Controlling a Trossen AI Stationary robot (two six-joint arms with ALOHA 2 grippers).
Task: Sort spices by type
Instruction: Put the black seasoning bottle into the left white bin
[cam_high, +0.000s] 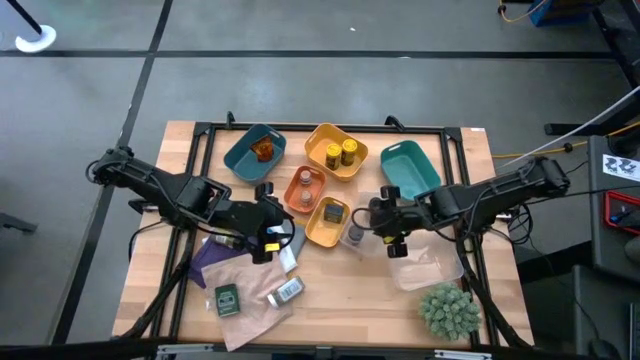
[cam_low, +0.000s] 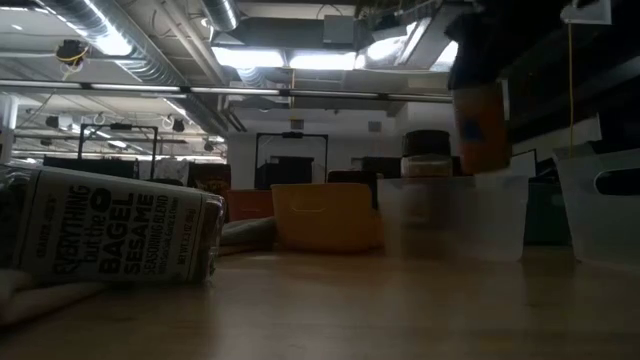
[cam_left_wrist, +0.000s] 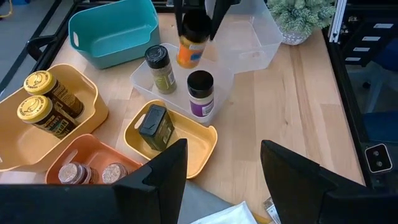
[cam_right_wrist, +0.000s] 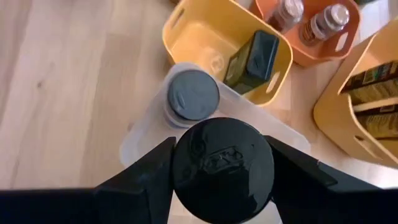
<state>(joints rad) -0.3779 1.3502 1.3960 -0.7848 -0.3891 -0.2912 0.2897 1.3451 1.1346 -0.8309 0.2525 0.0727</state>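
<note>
Wooden bench (cam_high: 340, 290): we saw the right end effector (cam_right_wrist: 222, 171) clamping an orange-labelled jar (cam_left_wrist: 190, 43) above the clear tray (cam_left_wrist: 214, 106), matching; left end effector (cam_left_wrist: 221, 180) gaped empty

Teal tray (cam_left_wrist: 112, 31), black-lidded orange jar (cam_left_wrist: 189, 46)

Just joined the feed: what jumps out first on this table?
The right gripper holds an orange jar with a black lid above a clear tray near the table's middle, where two dark-lidded jars already stand. Beside it, coloured trays hold sorted spices; the left gripper hovers open above packets.
</note>
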